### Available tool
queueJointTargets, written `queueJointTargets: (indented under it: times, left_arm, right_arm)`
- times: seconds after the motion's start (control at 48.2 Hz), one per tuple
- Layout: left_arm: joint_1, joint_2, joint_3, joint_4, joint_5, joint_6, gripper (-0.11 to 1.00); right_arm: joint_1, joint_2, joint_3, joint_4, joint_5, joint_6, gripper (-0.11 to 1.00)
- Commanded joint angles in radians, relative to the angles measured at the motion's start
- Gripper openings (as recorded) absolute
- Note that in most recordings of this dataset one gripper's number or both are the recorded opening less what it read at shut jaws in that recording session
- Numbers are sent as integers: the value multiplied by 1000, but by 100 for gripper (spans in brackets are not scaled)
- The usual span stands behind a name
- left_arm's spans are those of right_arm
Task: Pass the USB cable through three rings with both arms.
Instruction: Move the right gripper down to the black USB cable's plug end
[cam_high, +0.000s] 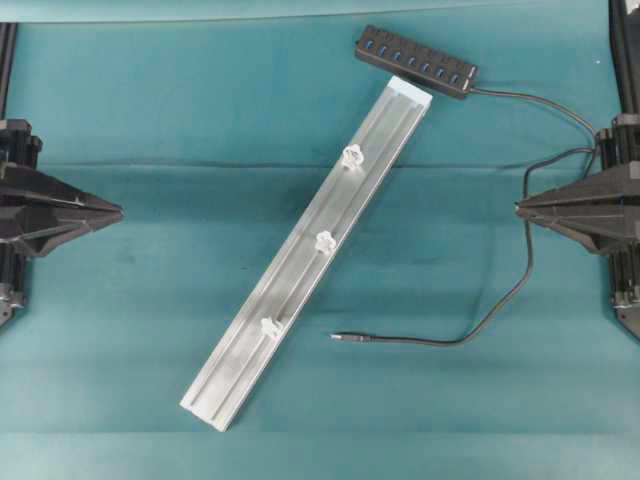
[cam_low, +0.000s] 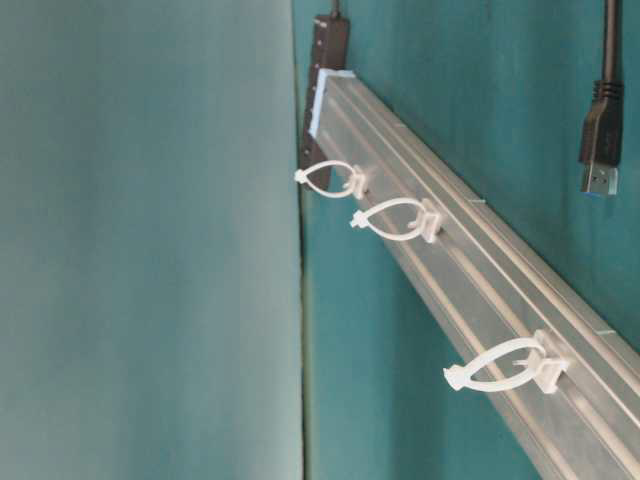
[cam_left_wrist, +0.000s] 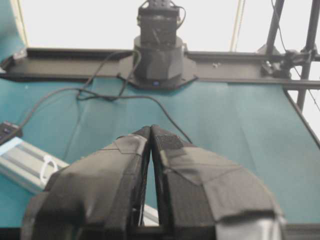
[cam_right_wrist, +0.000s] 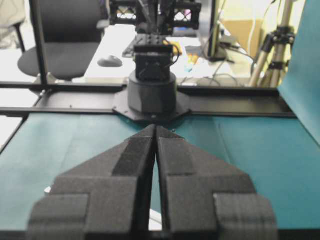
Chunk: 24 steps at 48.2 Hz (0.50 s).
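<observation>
My left end effector (cam_left_wrist: 151, 131) fills the lower half of the left wrist view, its two padded fingers pressed together at the tips with nothing between them, and my right end effector (cam_right_wrist: 156, 130) looks the same in the right wrist view, closed on nothing. In the overhead view the left one (cam_high: 118, 211) sits at the left edge at mid height and the right one (cam_high: 520, 208) at the right edge, both well apart from the work between them. A silver rail (cam_high: 240, 340) lies diagonally across the teal bench (cam_high: 120, 330), from lower left of centre up to the upper right of centre. The three rings (cam_high: 325, 241) stand spaced along it, one toward the upper end, one near the middle, one toward the lower end; from table level they show as whitish loops (cam_low: 400, 220) sticking out from the rail's face. A black hub (cam_high: 415, 61) lies touching or just beside the rail's upper end. The USB cable (cam_high: 525, 250) leaves the hub's right end, curves down the right side close to my right end effector, and ends lying flat on the bench with its plug (cam_high: 340, 337) lower right of the rail, apart from every ring
</observation>
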Motion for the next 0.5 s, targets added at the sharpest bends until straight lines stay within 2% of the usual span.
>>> queueJointTargets:
  times: [0.0, 0.042, 0.062, 0.104, 0.187, 0.332, 0.477]
  left_arm:
    - [-5, 3, -40, 14, 11, -25, 14]
    - [-5, 3, -51, 15, 20, -25, 13]
    - [-5, 3, -55, 15, 26, -25, 9]
    - [-8, 5, -66, 15, 38, -25, 3]
    - [-11, 9, -91, 15, 69, -25, -1]
    - [-17, 29, -137, 15, 130, -25, -1]
    - [-20, 51, -163, 15, 152, -25, -1]
  right_arm:
    - [-6, 18, -3, 5, 3, 20, 9]
    - [-8, 37, -15, 37, 29, 25, 10]
    - [-8, 46, -25, 55, 48, 29, 9]
    - [-8, 67, -43, 87, 92, 40, 3]
    - [-9, 115, -80, 123, 183, 54, 0]
    - [-9, 195, -144, 127, 285, 84, 0]
    - [-5, 270, -196, 127, 330, 150, 0]
